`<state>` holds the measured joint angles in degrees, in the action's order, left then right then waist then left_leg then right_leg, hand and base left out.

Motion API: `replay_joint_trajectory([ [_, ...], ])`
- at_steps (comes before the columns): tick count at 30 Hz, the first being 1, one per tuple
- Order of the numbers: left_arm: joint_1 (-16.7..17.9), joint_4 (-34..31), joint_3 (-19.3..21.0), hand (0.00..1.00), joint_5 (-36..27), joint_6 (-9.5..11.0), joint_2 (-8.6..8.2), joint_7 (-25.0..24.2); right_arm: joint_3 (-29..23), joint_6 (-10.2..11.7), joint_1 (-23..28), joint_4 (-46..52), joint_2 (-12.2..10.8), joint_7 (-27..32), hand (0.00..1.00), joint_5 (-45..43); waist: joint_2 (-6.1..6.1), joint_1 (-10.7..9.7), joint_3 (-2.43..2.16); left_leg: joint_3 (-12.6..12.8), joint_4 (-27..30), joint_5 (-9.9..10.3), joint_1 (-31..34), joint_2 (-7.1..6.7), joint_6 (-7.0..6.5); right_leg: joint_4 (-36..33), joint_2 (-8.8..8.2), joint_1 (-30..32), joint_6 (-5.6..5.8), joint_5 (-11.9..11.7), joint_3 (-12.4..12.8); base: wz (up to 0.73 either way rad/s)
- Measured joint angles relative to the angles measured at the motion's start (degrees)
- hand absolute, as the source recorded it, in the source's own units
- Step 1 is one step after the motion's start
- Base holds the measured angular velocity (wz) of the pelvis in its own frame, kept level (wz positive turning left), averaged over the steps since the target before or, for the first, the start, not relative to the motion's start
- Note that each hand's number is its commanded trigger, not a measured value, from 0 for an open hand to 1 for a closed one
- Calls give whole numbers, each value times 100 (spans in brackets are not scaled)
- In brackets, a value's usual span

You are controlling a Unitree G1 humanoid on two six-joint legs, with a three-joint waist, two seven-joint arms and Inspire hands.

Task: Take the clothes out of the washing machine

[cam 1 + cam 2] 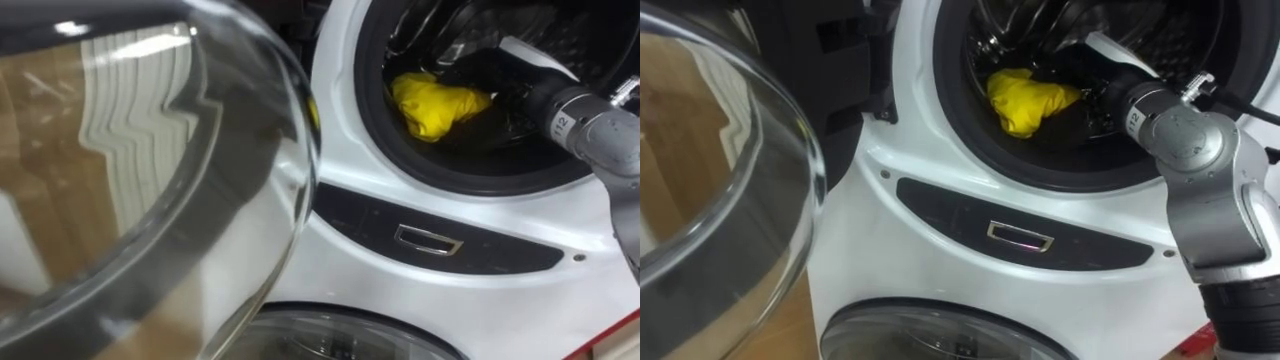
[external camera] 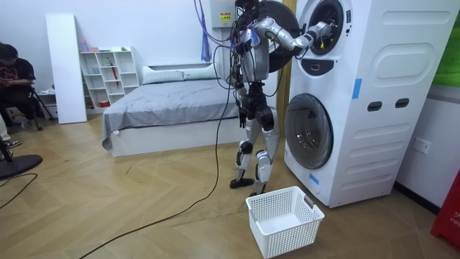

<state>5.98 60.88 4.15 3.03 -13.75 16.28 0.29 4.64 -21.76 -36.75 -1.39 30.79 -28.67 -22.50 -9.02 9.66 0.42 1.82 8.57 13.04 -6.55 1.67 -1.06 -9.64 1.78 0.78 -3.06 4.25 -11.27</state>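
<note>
A yellow cloth [image 1: 435, 105] lies bunched at the front left of the upper washing machine's drum [image 1: 560, 150], seen through its round opening. My right arm reaches in from the right, and my dark right hand [image 1: 478, 78] sits right against the cloth's right end, fingers curled on it. In the right eye view the yellow cloth [image 1: 1025, 100] tapers into the right hand [image 1: 1072, 70]. In the room view I stand upright facing the stacked white machines [image 2: 359, 93], right hand [image 2: 321, 30] raised into the upper drum.
The upper machine's open glass door [image 1: 150, 180] looms close at my left. The lower machine's door [image 1: 940, 335] is just below. A white laundry basket [image 2: 284, 219] stands on the floor beside my feet. A bed [image 2: 165, 101] and a seated person [image 2: 11, 72] are behind.
</note>
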Motion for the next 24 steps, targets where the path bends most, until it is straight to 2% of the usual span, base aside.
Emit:
replay_joint_trajectory([
  [5,35,62,18,0,-31,8,-5,0,-7,-98,308,927,8,15,100,-178,79,-112,-21,82,3,28,23,52,22,-7,46,45,-2,-1,46,-4],
  [8,76,59,27,0,-116,27,-23,0,-41,-98,618,1818,0,6,100,-223,201,-176,-43,137,-19,29,-1,65,24,-6,74,80,-2,-1,143,-12],
  [11,74,114,24,0,-230,172,-50,1,-44,-66,890,2497,-21,5,100,-174,358,-330,-72,229,-18,29,-21,54,24,-4,71,83,-1,-1,207,-13],
  [12,91,143,33,0,-300,243,-52,1,-86,-18,1019,2716,-37,-7,100,-121,398,-348,-92,306,-12,28,-32,53,23,-3,74,93,-1,-1,281,-24],
  [14,188,127,41,0,-353,362,-52,3,-193,149,1286,3003,-93,10,100,37,419,-470,-99,285,4,28,-37,57,23,4,46,87,-1,0,321,-8],
  [16,256,105,234,0,-362,529,-147,30,-510,378,1854,3395,-96,65,100,372,444,-653,-89,290,-1,29,-23,57,24,4,41,79,1,1,323,13],
  [18,270,106,264,0,-366,602,-201,38,-630,492,2106,3592,-103,103,100,421,458,-752,-84,323,-33,31,-25,57,21,4,45,111,2,1,358,-13],
  [19,343,108,267,0,-371,665,-223,39,-682,580,2200,3662,-152,129,100,430,514,-795,-54,399,-30,32,-29,57,21,-3,57,129,1,0,421,-24],
  [24,620,105,267,0,-352,806,-295,23,-1260,968,2969,3973,-410,267,100,473,589,-937,-67,495,-46,50,-84,69,30,-6,95,109,-7,0,544,-13],
])
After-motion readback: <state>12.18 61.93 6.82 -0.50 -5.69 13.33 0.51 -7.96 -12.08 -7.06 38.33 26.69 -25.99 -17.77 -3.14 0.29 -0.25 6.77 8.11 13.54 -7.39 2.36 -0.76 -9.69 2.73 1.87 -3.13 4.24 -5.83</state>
